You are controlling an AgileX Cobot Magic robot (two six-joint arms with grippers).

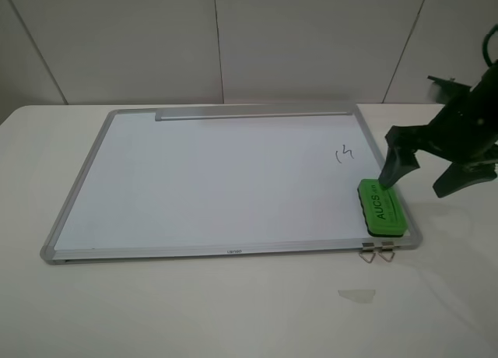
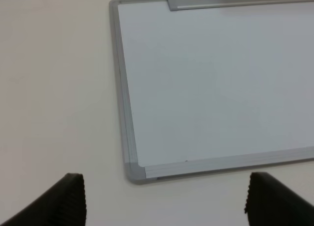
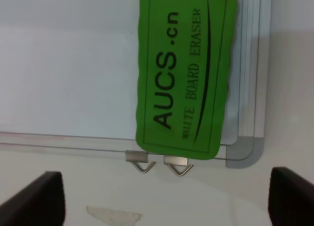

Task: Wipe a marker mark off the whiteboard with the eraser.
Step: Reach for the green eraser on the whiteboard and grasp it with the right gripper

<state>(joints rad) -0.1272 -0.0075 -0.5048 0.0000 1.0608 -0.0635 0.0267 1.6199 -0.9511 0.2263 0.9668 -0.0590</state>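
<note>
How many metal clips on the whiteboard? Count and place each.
2. One clip and a second clip, nearer the corner, hang side by side off the whiteboard's near frame edge, by the eraser.

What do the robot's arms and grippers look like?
Everything that shows is black. The right gripper has two long fingers that get thinner toward the tips. The left gripper has ribbed pads. I can't see any markings.

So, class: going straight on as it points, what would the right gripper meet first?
Most likely the green eraser, centred ahead of the open jaws at a corner of the whiteboard; exact depth is unclear.
</note>
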